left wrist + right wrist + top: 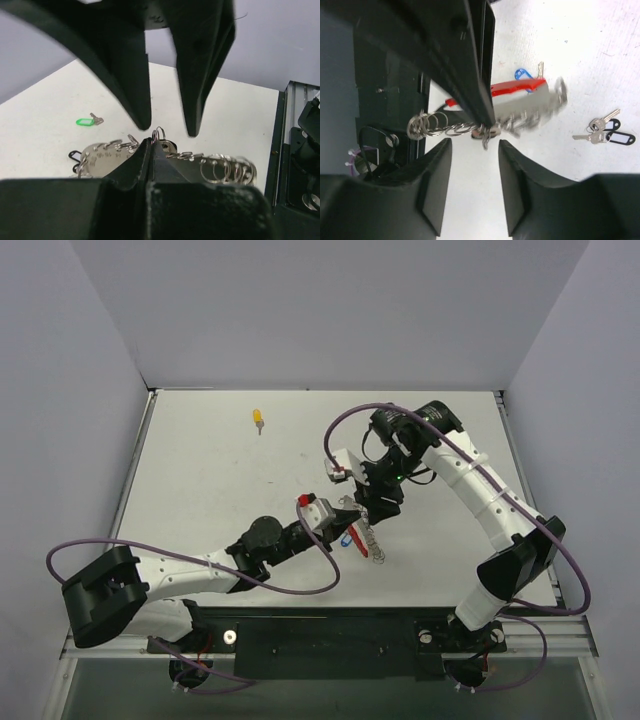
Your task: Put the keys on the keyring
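Centre frame: left arm (190, 570) outstretched, left fingers (142, 162) clamped on keyring (516, 89) | right arm (470, 485) arched, right fingers (436, 185) parted beside it.

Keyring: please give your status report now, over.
Left hand shut on keyring. Right hand open, close beside it. Green-tag key, black-tag keys, yellow-tag key loose on table. No obstacle seen.

The top camera looks steeply down from behind the arms (190, 575), taking in the whole table (200, 470). Each wrist camera peers close past its own fingers (132, 167), and both share the keyring (225, 169).
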`<state>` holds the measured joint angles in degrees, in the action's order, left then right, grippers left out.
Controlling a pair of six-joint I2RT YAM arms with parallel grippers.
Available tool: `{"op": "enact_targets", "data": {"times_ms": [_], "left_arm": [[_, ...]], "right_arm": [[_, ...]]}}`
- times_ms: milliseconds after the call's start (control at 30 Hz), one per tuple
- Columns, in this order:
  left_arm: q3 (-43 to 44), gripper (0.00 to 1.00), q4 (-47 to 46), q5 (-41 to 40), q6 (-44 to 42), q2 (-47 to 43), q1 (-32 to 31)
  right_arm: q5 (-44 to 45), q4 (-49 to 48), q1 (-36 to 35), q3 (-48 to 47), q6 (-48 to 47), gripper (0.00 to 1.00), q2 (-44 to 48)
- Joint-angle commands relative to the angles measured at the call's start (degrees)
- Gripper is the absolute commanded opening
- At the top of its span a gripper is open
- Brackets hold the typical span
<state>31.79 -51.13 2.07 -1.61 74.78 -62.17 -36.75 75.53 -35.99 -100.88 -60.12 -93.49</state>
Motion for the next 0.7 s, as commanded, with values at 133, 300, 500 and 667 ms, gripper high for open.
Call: {"op": "enact_targets", "data": {"times_ms": [133,300,500,667], "left_arm": [[-10.2,0.00,-24.2,-6.9,19.2,-3.9,5.0],[-10.9,0.00,-29.9,-6.5,19.9,-3.4,5.0],[-10.6,0.00,-33.0,-2.3,17.8,-1.3,5.0],[-9.7,0.00,-32.5,1.3,16.5,-0.7,4.9]], "right_arm": [[-19.8,14.5,9.1,1.5,-3.2,0.44,5.5],[-28.9,14.4,13.6,4.0,-7.8,0.44,5.5],[-30.7,14.3,13.8,2.1,-7.7,0.42,1.7],[-30.6,14.2,12.5,1.9,-6.6,0.40,1.1]]}}
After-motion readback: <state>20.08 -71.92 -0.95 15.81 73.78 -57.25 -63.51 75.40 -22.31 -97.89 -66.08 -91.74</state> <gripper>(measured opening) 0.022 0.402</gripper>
